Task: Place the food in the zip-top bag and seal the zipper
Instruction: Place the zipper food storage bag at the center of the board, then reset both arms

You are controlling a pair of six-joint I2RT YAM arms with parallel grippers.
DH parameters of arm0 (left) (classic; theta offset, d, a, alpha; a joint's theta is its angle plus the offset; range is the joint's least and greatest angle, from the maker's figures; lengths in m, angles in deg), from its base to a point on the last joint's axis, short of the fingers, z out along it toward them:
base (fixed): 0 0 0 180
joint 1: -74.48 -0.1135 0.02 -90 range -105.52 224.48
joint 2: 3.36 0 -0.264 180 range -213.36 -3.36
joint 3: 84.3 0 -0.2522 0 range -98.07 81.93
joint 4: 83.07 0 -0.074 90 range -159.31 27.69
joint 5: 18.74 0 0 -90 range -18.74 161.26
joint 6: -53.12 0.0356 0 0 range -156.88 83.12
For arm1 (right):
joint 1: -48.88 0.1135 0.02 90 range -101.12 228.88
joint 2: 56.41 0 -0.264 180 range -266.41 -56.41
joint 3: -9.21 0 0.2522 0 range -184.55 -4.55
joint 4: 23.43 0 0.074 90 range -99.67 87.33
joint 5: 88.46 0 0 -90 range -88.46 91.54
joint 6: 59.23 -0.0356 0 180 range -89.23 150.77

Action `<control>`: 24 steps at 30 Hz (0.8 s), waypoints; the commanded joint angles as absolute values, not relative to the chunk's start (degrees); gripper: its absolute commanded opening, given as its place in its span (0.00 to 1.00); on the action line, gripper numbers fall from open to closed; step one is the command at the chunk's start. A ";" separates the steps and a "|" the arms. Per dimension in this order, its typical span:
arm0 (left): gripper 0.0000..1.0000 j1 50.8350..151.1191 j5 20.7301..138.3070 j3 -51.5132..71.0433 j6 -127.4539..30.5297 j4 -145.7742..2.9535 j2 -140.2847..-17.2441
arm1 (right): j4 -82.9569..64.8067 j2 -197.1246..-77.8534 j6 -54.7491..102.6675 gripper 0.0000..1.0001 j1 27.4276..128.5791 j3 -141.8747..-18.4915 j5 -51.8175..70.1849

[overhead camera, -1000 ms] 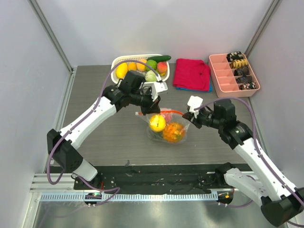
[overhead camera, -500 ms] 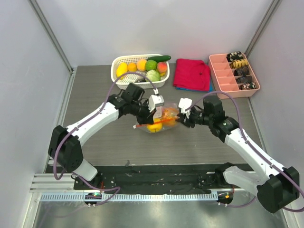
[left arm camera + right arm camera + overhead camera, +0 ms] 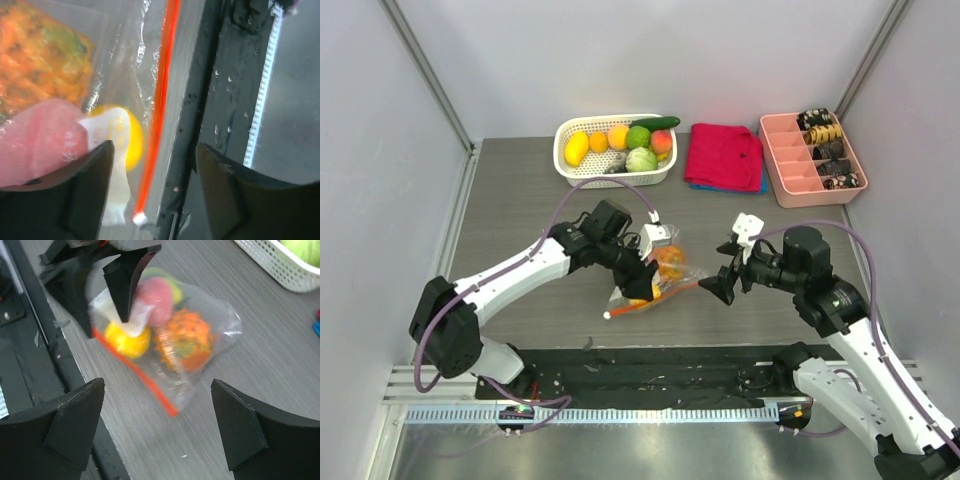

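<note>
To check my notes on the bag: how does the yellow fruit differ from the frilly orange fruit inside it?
The yellow fruit is smooth and round; the frilly orange fruit is rough with green flecks. The yellow fruit lies beside the zipper strip; the orange one lies farther in. Both sit inside the clear zip-top bag.

The clear, crinkly zip-top bag (image 3: 670, 277) lay near the centre of the top view. It held a frilly orange-yellow fruit (image 3: 186, 337), a pink peach-like piece (image 3: 154, 302) and a round yellow one (image 3: 127, 341) (partly behind the whitish label (image 3: 114, 127)). Its orange-red zipper (image 3: 159, 100) ran straight along the mouth, with a white tab (image 3: 138, 218) at one end.
</note>
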State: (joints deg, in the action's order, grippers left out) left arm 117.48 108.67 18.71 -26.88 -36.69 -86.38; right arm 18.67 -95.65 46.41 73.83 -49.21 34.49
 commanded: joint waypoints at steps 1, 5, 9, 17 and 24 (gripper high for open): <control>0.90 117.19 110.90 14.10 -26.43 -28.63 -80.80 | 21.26 -97.36 36.06 0.93 73.93 -53.41 26.16; 1.00 112.39 107.31 7.68 -27.64 -20.72 -75.27 | 21.79 -97.54 30.87 0.95 73.84 -55.26 20.90; 1.00 100.08 107.64 -1.18 -33.35 -13.60 -75.34 | 22.06 -97.54 25.07 0.96 73.23 -56.49 16.23; 1.00 70.27 109.14 -4.11 -33.99 -3.15 -75.16 | 24.08 -98.94 18.21 1.00 63.92 -57.72 14.90; 1.00 68.33 95.44 8.27 -32.57 -6.36 -71.66 | 22.86 -98.43 16.80 1.00 56.35 -52.63 14.11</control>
State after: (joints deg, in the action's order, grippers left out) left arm 68.52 102.41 2.08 -32.92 -6.92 -74.25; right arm 24.24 -99.83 18.74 58.90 -54.63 15.52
